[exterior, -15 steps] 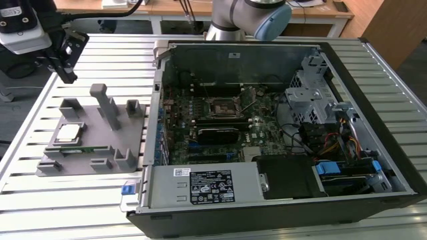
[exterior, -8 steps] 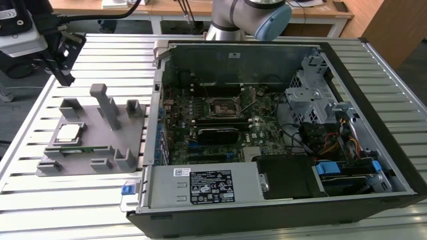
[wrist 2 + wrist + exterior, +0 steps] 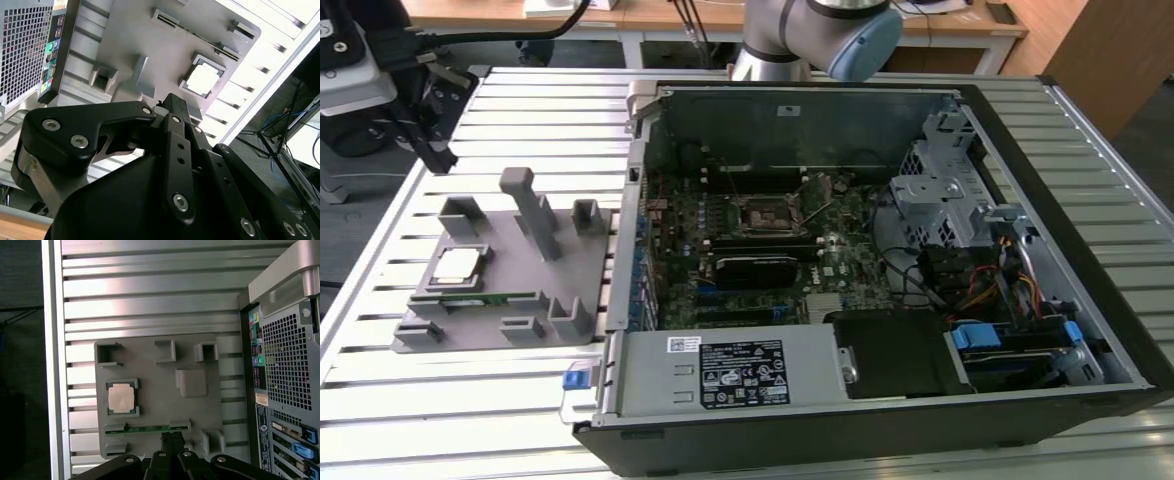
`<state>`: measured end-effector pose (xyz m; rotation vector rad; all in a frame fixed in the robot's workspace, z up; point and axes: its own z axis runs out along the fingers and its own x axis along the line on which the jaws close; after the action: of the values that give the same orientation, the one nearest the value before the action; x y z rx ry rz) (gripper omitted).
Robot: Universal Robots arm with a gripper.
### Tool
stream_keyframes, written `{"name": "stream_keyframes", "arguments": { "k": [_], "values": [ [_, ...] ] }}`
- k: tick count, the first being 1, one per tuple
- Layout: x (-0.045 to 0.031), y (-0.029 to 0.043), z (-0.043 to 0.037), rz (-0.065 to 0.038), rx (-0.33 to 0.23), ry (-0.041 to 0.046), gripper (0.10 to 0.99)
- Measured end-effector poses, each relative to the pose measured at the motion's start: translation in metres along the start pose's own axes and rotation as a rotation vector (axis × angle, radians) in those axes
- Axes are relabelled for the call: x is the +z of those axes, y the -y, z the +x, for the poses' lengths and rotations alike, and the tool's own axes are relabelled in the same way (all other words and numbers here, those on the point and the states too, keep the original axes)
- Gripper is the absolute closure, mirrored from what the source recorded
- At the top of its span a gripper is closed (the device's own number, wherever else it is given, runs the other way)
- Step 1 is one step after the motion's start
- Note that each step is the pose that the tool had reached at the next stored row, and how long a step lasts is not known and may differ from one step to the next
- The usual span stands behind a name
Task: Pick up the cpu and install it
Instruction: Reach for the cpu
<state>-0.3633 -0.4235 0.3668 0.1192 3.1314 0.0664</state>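
The cpu [image 3: 458,265] is a small silvery square chip lying flat in a square pocket of the grey holder plate [image 3: 507,318], at the exterior view's left. It also shows in both wrist views [image 3: 202,80] [image 3: 121,398]. My gripper [image 3: 442,158] hangs well above the plate, apart from the chip. Its black fingers [image 3: 171,436] are pressed together with nothing between them. The black socket [image 3: 763,213] sits on the motherboard inside the open computer case [image 3: 854,400].
A thin green memory stick [image 3: 147,428] lies in a slot of the plate next to the chip. Upright posts [image 3: 534,215] rise from the plate. The case's rear panel [image 3: 287,365] stands beside the plate. The ribbed metal table [image 3: 150,285] ends close to the plate.
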Motion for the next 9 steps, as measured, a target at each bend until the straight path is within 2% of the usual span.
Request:
{"name": "stream_keyframes", "arguments": {
  "k": [9],
  "values": [
    [0.0011,-0.0003,0.0153,0.0,0.0,-0.0003,0.98]
  ]
}}
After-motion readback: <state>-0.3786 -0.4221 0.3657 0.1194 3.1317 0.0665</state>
